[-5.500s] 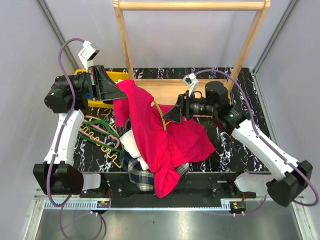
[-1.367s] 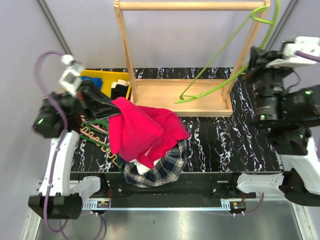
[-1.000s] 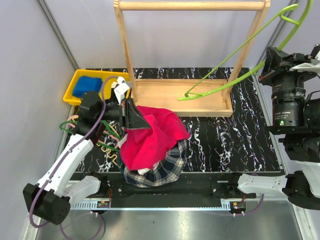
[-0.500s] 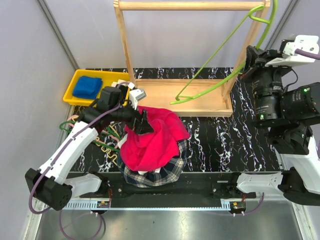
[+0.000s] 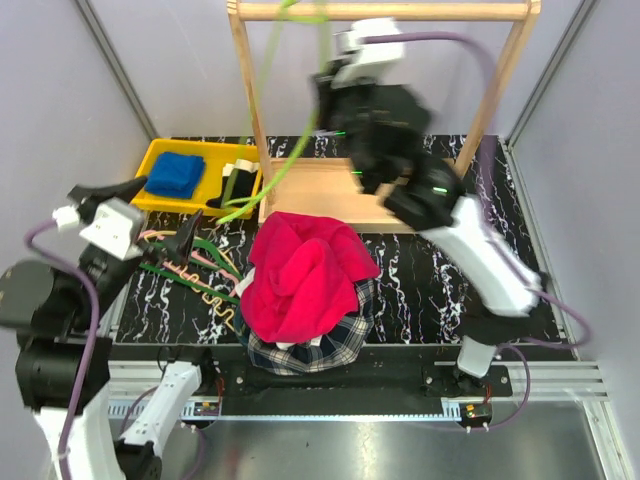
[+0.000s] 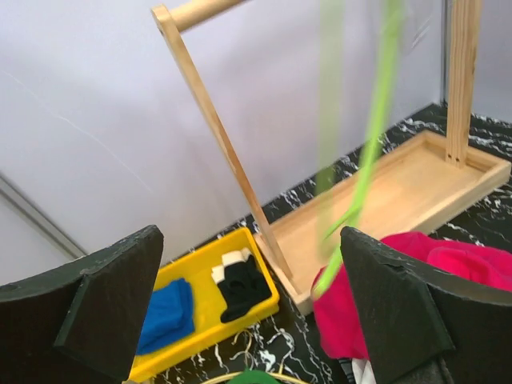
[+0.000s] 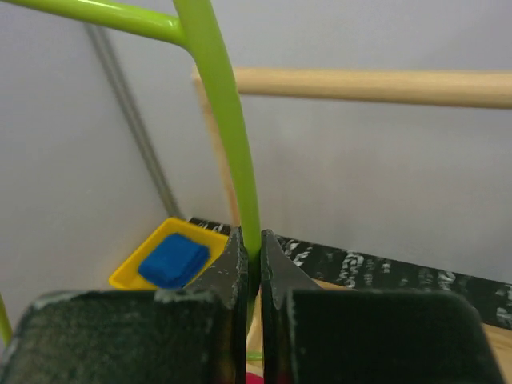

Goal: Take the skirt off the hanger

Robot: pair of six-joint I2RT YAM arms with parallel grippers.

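Observation:
The red skirt [image 5: 300, 275] lies crumpled on a pile of clothes at the table's front centre, free of the hanger; its edge also shows in the left wrist view [image 6: 448, 264]. The bare green hanger [image 5: 268, 165] hangs slanted in front of the wooden rack, blurred in the left wrist view [image 6: 376, 136]. My right gripper [image 5: 330, 95] is high up by the rack's top rail, shut on the hanger's thin green rod [image 7: 250, 248]. My left gripper [image 5: 143, 210] is raised at the left, apart from the skirt, open and with nothing in it [image 6: 248, 240].
The wooden rack [image 5: 385, 10] has a tray base [image 5: 330, 190] at the back. A yellow bin [image 5: 160, 152] at the back left holds a blue cloth [image 5: 175, 173] and black-and-white socks [image 5: 237, 183]. Loose hangers [image 5: 190, 268] lie left of the pile. A plaid garment [image 5: 320, 345] lies under the skirt.
My left gripper opened, let go of the red skirt and drew back up to the left. My right arm swung the green hanger from the far right across to the rack's top rail.

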